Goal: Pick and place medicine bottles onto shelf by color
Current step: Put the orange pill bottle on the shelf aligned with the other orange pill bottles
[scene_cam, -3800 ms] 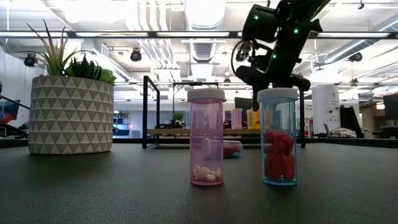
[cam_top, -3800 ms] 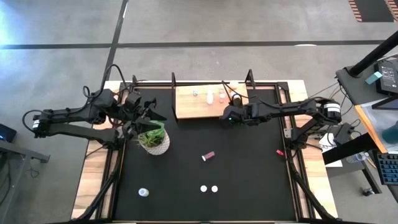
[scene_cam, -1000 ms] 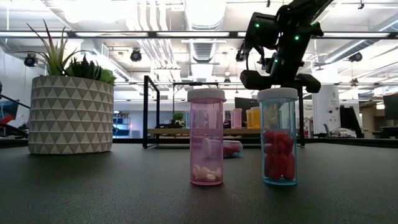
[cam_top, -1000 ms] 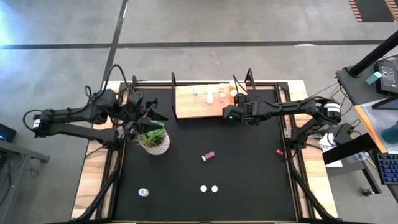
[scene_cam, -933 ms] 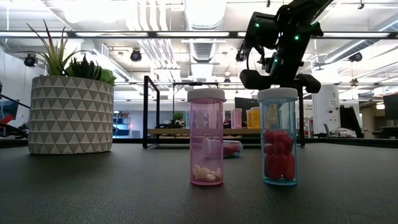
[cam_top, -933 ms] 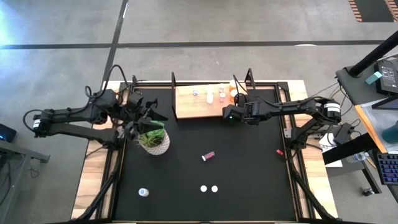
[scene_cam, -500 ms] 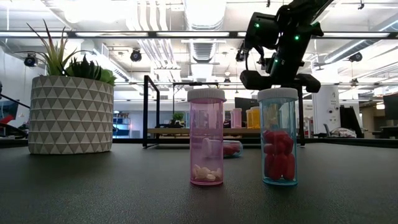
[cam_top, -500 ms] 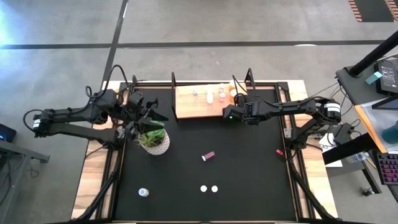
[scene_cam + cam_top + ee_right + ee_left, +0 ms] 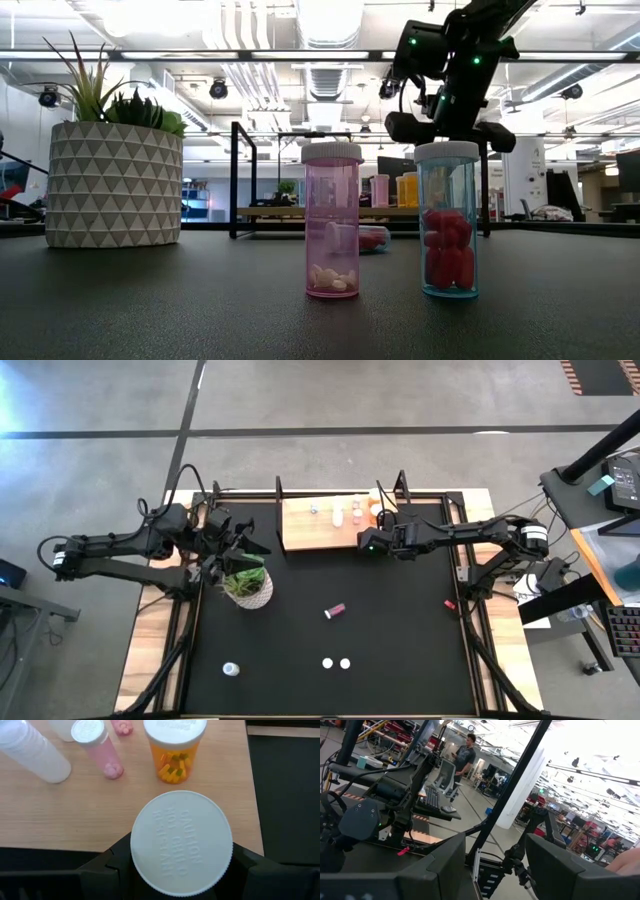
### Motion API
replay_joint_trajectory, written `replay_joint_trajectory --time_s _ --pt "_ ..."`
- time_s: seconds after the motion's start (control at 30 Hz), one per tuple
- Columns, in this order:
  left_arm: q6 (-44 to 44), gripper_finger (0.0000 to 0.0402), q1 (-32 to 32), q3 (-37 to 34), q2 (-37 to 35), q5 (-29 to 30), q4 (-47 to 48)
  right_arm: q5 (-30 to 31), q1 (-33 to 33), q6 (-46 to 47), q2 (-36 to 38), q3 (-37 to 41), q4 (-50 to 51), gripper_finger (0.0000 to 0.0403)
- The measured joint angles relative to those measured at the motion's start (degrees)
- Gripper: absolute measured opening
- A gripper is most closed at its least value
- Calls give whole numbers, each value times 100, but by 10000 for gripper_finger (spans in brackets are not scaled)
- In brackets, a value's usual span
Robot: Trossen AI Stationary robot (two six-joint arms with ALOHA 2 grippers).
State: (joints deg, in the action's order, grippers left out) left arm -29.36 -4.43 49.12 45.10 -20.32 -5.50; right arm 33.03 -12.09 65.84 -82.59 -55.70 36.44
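The white-capped bottle (image 9: 182, 843) I carry looks light, rigid and slick, so my right gripper (image 9: 383, 540) clamps its sides below the cap over the shelf (image 9: 125, 810) edge, while my left gripper (image 9: 222, 545) waits open near the plant (image 9: 246, 586).

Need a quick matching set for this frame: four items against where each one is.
1. orange bottle
2. potted plant
3. white-capped bottle
4. fallen pink bottle

a. lying mid-table
b. in the right gripper
c. standing on the shelf
d. under the left gripper

Pairs: 1-c, 2-d, 3-b, 4-a
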Motion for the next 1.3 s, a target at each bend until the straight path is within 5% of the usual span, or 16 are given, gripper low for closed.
replay_joint_trajectory --time_s 0.3,0.83,1.3 --pt "0 190 2 0 0 0 0 48 -9 -10 0 39 -2 187" --pt "2 190 0 2 0 0 2 296 -12 33 -2 132 -25 253" --pt "0 190 2 0 0 0 4 325 -7 -46 0 -445 500 260"
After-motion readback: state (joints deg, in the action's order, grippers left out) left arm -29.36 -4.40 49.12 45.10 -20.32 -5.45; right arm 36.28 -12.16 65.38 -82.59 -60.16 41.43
